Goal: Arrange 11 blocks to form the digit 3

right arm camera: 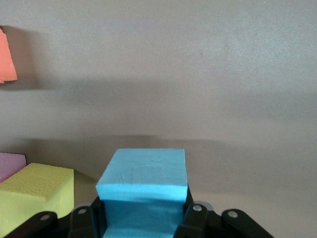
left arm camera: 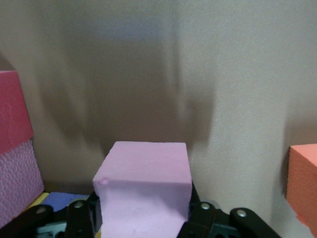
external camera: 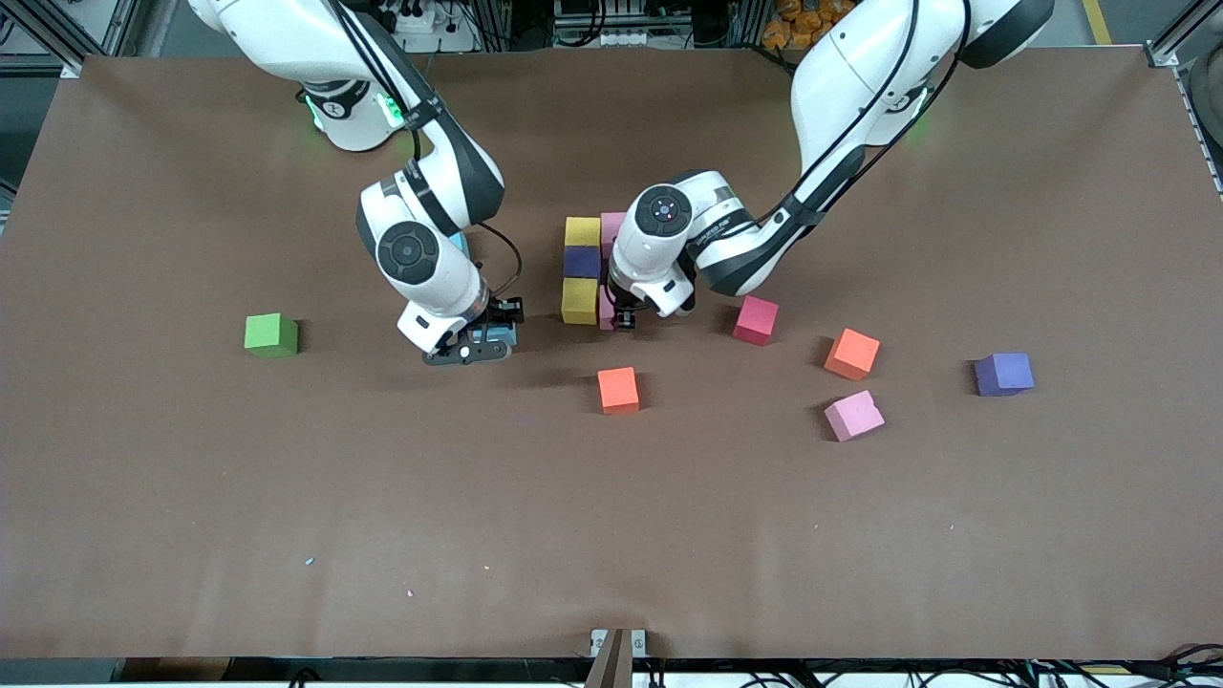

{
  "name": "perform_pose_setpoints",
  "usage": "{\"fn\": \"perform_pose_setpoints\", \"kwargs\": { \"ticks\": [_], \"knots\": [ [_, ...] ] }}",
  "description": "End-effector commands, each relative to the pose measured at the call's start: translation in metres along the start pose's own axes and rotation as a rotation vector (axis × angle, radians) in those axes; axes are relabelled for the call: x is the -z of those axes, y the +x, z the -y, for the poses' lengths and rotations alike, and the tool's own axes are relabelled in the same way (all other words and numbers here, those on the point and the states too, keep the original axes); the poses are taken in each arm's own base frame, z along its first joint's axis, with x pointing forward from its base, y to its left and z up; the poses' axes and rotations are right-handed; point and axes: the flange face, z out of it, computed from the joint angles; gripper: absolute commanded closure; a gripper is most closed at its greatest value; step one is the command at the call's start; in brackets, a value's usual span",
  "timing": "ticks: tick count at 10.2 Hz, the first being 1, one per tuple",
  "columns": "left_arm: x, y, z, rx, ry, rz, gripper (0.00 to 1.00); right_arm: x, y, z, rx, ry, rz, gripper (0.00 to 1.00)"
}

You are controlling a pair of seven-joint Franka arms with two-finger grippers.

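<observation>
- Brown table [external camera: 191, 535] carried the started digit 3 [external camera: 582, 270] — a yellow-purple-yellow column.
- Left gripper [external camera: 622, 318] clamped a pink block [left arm camera: 144, 186] beside it, apparently for placing.
- Right gripper [external camera: 475, 346] gripped a blue block [right arm camera: 143, 191] — waiting.

left gripper [external camera: 619, 318]: mostly hidden under its own wrist in the front view
pink cube [left arm camera: 143, 186]: bottom cut off by the left wrist view's edge
blue cube [right arm camera: 143, 191]: barely visible in the front view, covered by the right arm
</observation>
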Motion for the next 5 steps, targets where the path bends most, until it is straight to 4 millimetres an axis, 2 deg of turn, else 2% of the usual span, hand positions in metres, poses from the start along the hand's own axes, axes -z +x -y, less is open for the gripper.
{"fn": "perform_pose_setpoints", "kwargs": {
  "ticks": [1,5],
  "knots": [
    [-0.0026,-0.0030,0.0007,-0.004,-0.018,-0.010,1.00,-0.0008,0.0012,0.0157,0.000,0.019,0.009,1.00],
    [-0.0038,-0.0062,0.0042,-0.015,-0.015,-0.012,1.00,-0.0037,0.0062,0.0189,-0.001,0.020,0.011,1.00]
  ]
}}
